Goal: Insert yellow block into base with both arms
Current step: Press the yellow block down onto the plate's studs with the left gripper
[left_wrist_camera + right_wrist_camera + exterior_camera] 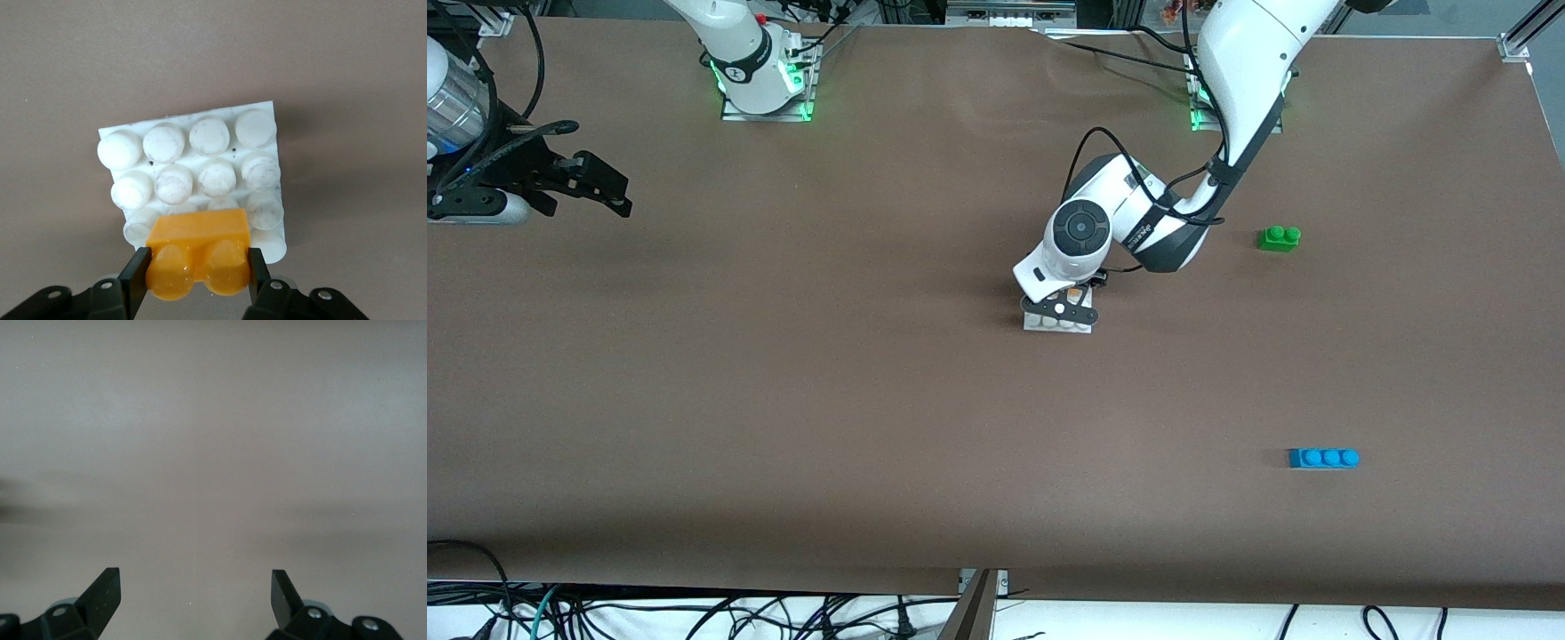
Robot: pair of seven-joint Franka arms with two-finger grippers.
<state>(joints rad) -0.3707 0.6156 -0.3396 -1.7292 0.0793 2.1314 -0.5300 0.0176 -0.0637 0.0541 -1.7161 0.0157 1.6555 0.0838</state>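
The white studded base (pixel 1056 324) lies near the table's middle, mostly covered by the left arm's hand; the left wrist view shows its stud grid (pixel 193 177). My left gripper (pixel 195 267) is shut on the yellow block (pixel 198 257), one finger on each end, and holds it over the base's edge row of studs. In the front view only a sliver of the block (pixel 1077 292) shows under the left gripper (pixel 1060 308). My right gripper (pixel 600 191) is open and empty, waiting above the right arm's end of the table; its wrist view (pixel 195 588) shows only bare tabletop.
A green two-stud brick (pixel 1279 237) lies toward the left arm's end of the table. A blue three-stud brick (pixel 1323 458) lies nearer the front camera than the green one. Brown tabletop (pixel 783 400) surrounds the base.
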